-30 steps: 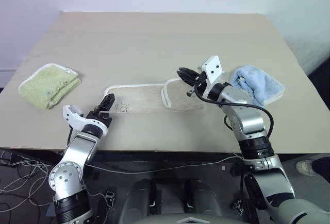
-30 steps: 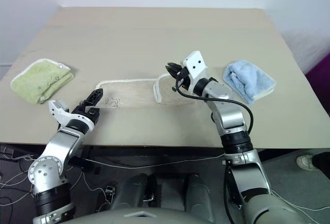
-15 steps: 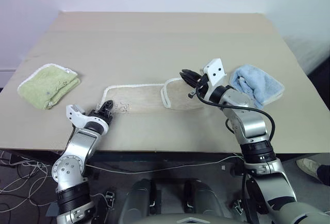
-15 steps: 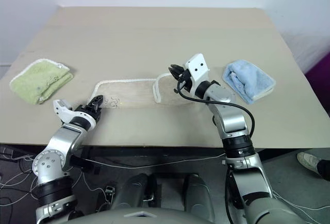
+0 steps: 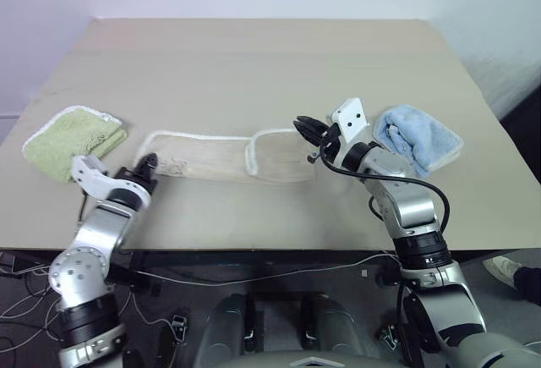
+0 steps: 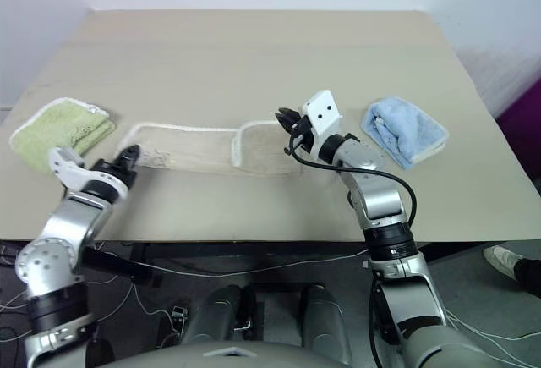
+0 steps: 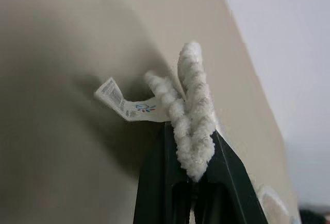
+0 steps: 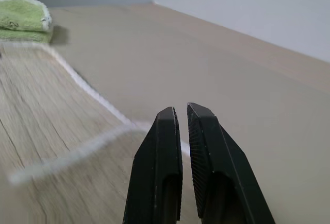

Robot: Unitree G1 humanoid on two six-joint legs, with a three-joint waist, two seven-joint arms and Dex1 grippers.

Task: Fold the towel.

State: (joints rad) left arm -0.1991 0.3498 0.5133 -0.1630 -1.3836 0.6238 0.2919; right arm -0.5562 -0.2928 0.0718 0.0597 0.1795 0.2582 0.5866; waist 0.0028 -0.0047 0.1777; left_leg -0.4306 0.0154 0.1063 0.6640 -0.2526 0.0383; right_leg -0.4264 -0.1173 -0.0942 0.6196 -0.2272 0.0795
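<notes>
The table (image 5: 254, 63) is a wide beige top and it carries all the cloths. On it, near the front edge and a little left of the middle, the towel (image 5: 211, 155) lies stretched in a long strip from left to right. Its white trim runs along the edges, and its right end is turned back over itself, so a rounded flap (image 5: 275, 153) lies on top there.

The green towel (image 5: 72, 138) sits folded at the far left of the table, just beside the left end of the towel. The blue towel (image 5: 418, 135) sits folded on the right, well apart from the towel.

The right gripper (image 5: 302, 124) hangs over the right end of the towel, above the flap. Its jaws are almost pressed together, with only a thin slit between them (the right wrist view gives this clearly), and nothing is between them.

The left gripper (image 5: 148, 163) is at the left end of the towel. Its jaws pinch the white corded corner (image 7: 192, 126) of the towel. A small white label (image 7: 124, 106) hangs from the cloth just beside that pinch.
</notes>
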